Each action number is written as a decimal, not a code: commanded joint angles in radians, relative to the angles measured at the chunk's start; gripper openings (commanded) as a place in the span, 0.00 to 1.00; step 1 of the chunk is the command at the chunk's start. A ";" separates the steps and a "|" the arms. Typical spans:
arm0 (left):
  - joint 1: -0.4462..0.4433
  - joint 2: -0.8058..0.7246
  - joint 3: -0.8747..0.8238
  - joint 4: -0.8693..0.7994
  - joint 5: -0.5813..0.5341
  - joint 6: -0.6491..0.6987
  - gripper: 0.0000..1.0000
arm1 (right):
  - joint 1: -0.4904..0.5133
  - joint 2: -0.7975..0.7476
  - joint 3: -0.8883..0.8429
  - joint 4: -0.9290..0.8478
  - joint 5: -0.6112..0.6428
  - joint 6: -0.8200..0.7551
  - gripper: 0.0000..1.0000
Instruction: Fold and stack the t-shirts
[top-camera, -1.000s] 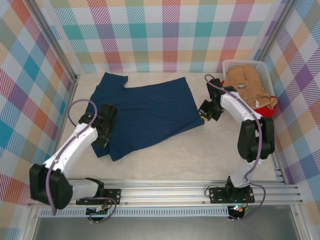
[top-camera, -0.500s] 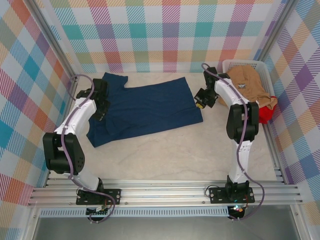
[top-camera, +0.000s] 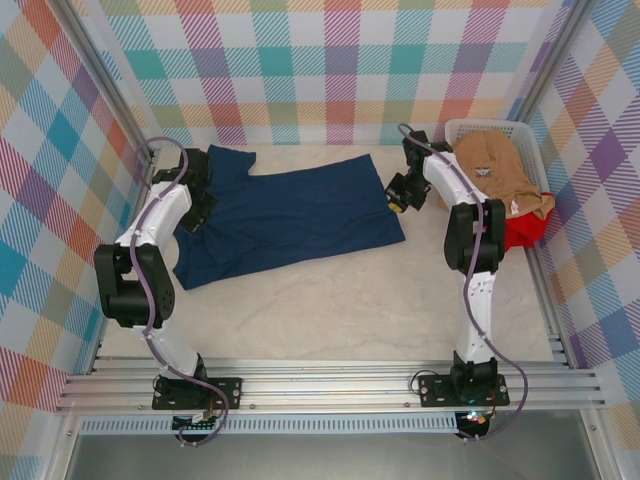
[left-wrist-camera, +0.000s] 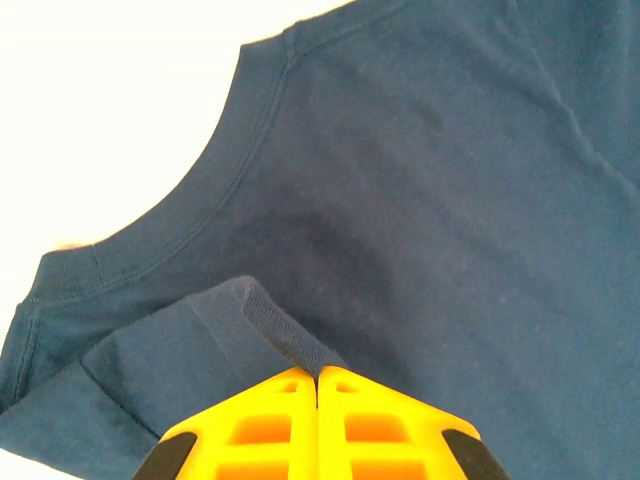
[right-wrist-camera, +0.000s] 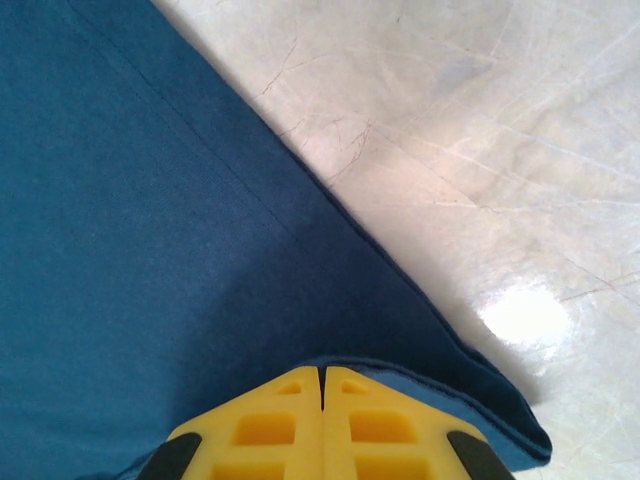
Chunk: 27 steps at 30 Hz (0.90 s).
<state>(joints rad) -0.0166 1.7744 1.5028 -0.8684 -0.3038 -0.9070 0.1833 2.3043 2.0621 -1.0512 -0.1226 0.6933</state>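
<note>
The navy t-shirt (top-camera: 290, 215) is being folded over on the far-left part of the counter (top-camera: 350, 310), its neck end pointing left and its bottom hem (right-wrist-camera: 400, 270) pointing right. Its far edge is running close to the checked back wall (top-camera: 330, 80), while its near-left corner is drooping toward the arms. A wide stretch of bare counter is lying open between the shirt's near edge and the arm bases, and a narrower bare strip is separating the hem from the white basket (top-camera: 470, 127) in the far-right corner. The tan t-shirt (top-camera: 495, 170) is sitting heaped in that basket, with the red t-shirt (top-camera: 522, 232) spilling out at its near side.

The left gripper (left-wrist-camera: 318, 375) is raised at the shirt's left end, just near the collar (left-wrist-camera: 200, 200), its yellow fingers pressed together and pinching a raised fold of navy cloth. The right gripper (right-wrist-camera: 322, 372) is raised at the right end, likewise clamped tight on the cloth just inside the hem corner
</note>
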 joint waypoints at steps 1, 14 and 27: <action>0.014 0.006 0.048 -0.063 -0.072 0.018 0.00 | -0.004 0.040 0.069 -0.056 0.020 -0.017 0.00; 0.032 -0.023 0.012 -0.076 -0.139 -0.003 0.00 | -0.007 0.127 0.217 -0.111 0.029 0.003 0.00; 0.055 0.048 0.036 -0.060 -0.132 0.027 0.00 | -0.007 0.210 0.332 -0.149 0.003 -0.006 0.00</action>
<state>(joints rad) 0.0170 1.8088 1.5177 -0.9352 -0.4061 -0.8925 0.1825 2.4958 2.3566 -1.1568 -0.1059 0.6937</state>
